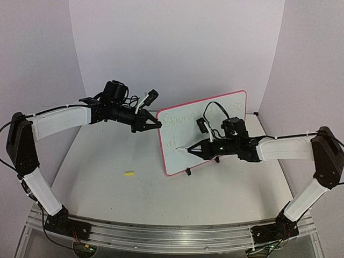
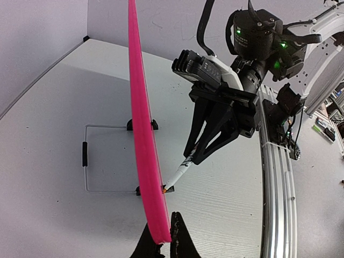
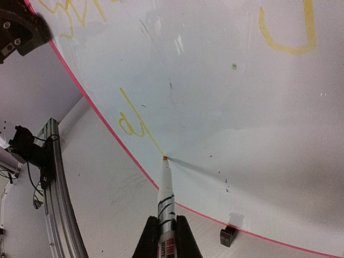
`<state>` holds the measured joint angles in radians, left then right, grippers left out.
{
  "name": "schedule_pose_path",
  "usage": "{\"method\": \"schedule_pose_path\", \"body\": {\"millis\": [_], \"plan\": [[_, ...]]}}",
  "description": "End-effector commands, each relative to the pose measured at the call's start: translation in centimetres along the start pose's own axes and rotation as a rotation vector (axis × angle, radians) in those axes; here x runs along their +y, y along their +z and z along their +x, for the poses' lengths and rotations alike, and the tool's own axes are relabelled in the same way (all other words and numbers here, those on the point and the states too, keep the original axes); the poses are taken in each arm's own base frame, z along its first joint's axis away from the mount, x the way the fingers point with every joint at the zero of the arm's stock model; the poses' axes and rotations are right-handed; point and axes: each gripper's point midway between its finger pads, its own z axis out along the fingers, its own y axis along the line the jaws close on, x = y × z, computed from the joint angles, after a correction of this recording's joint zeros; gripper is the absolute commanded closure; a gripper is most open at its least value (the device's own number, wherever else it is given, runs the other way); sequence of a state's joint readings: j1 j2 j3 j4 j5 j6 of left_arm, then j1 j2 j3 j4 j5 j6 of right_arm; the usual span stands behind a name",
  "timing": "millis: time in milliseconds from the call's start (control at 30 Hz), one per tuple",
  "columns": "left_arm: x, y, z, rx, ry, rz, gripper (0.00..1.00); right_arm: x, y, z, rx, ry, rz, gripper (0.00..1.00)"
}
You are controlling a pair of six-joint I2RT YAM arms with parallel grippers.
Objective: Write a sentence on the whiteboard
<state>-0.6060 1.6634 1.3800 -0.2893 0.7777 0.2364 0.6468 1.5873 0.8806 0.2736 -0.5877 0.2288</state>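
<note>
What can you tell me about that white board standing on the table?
The board is a white rectangle with a thin pink-red rim, rounded corners and small black feet. It stands nearly upright on the table, and a wire frame lies behind it. Its glossy face carries faint yellow handwriting: one line on top and a second just begun. The left pincer clamps its edge. The marker held in the right pincer touches its face with its tip.
</note>
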Motion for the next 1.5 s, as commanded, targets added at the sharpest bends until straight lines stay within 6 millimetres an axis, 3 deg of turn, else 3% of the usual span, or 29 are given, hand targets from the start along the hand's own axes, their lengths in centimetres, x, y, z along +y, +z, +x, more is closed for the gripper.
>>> {"method": "schedule_pose_path", "body": {"millis": [0, 333, 1167, 1467], "plan": [[-2.3, 0.0, 0.1, 0.019, 0.035, 0.064, 1.0, 1.3, -1.6, -3.4, -0.117, -0.046, -0.009, 1.0], [-2.3, 0.0, 0.1, 0.019, 0.035, 0.065, 1.0, 3.8, -4.3, -4.4, -0.162, -0.066, -0.078, 1.0], [-2.0, 0.2, 0.5, 0.028, 0.028, 0.063, 1.0, 1.7, -1.9, -5.4, -0.132, -0.063, -0.1, 1.0], [-2.0, 0.2, 0.5, 0.028, 0.029, 0.063, 1.0, 0.1, -1.4, -4.5, -0.118, -0.037, -0.034, 1.0]]}}
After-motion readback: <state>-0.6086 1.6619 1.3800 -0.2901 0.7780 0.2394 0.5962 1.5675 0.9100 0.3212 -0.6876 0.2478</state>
